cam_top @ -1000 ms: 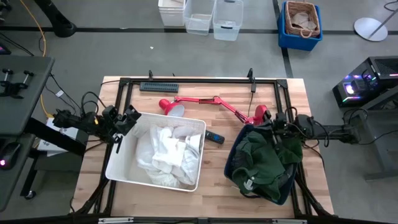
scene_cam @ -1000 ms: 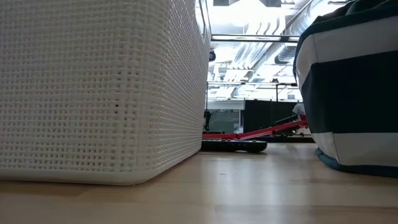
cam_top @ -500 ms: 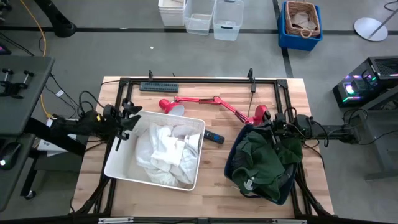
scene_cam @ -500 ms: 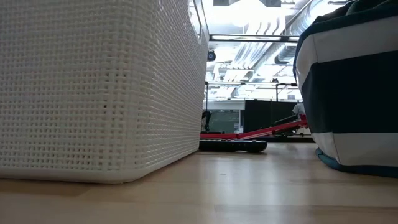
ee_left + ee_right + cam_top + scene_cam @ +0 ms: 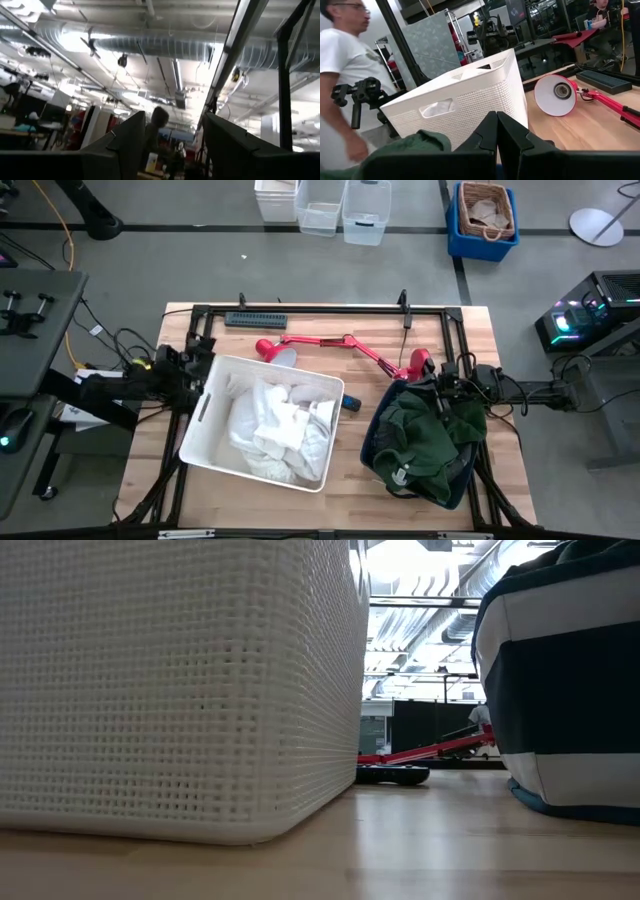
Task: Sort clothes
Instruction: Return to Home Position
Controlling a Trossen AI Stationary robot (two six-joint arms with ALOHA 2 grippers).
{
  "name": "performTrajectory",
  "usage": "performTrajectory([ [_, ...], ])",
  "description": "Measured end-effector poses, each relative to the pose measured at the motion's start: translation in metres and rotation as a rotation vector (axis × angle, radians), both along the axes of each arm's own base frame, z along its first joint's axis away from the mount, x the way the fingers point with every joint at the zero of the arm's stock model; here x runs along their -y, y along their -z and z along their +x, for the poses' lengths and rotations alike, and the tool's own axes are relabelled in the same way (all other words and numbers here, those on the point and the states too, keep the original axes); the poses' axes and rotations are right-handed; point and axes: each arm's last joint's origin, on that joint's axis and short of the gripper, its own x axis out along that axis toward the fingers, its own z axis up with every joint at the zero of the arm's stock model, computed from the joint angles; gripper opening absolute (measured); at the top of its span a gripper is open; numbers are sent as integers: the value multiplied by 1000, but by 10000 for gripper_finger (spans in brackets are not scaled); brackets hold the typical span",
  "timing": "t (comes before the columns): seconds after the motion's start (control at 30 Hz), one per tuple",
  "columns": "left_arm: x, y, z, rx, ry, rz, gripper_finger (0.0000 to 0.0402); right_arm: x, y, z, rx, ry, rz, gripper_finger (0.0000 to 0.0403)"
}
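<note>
A white woven bin stands on the table's left half with several white clothes heaped in it. It fills the left of the low view. A dark green garment lies heaped in a navy bin on the right and also shows in the right wrist view. My left gripper is open beside the white bin's left wall near its far corner, its fingers tipped up toward the ceiling. My right gripper is shut at the navy bin's far edge, just above the green garment. My left gripper stands close against the white bin's left wall near the far corner. I cannot tell whether it touches the wall.
A red desk lamp lies across the far middle of the table. A dark remote lies between the bins. A black strip lies at the far edge. A person in a white T-shirt stands beyond the table's left side.
The white bin has slid toward the table's right edge and turned a little, its right side now closer to the remote and the navy bin. My left gripper has stayed beside the bin's left wall. My right gripper has kept still.
</note>
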Motion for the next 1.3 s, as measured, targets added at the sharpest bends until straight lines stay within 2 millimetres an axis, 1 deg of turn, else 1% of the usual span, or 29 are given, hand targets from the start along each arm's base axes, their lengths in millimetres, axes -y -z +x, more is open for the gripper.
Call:
performTrajectory([
  [0.13,0,0,0,3,11,-10,186,0,0,0,-3,0,0,0],
  [0.23,0,3,2,-33,12,-8,186,0,0,0,-4,0,0,0],
  [0.6,0,5,4,-73,13,-8,186,0,2,0,-17,0,0,0],
  [1.3,0,5,4,-74,14,-7,186,0,2,0,-19,0,0,0],
])
